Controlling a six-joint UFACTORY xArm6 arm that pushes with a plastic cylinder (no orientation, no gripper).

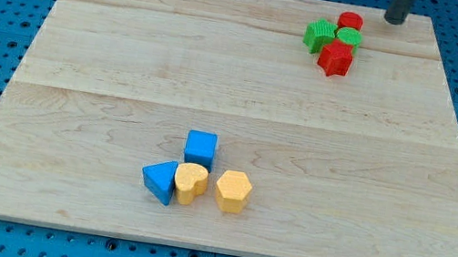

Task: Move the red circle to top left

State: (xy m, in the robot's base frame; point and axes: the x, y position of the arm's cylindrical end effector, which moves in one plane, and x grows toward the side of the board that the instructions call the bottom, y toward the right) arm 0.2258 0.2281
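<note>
My tip (395, 21) right of red circle (350, 21).

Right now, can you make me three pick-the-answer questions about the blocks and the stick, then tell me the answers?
1. Where is the red circle?
A. view's top right
B. view's bottom left
C. view's middle

2. How many yellow blocks are there?
A. one
B. two
C. four

3. Is my tip touching the red circle?
A. yes, pressing on it
B. no, apart from it
C. it sits on top

Answers: 1 A, it sits in the top-right cluster above the green circle. 2 B, a yellow heart and a yellow hexagon. 3 B, bare wood shows between them.
</note>
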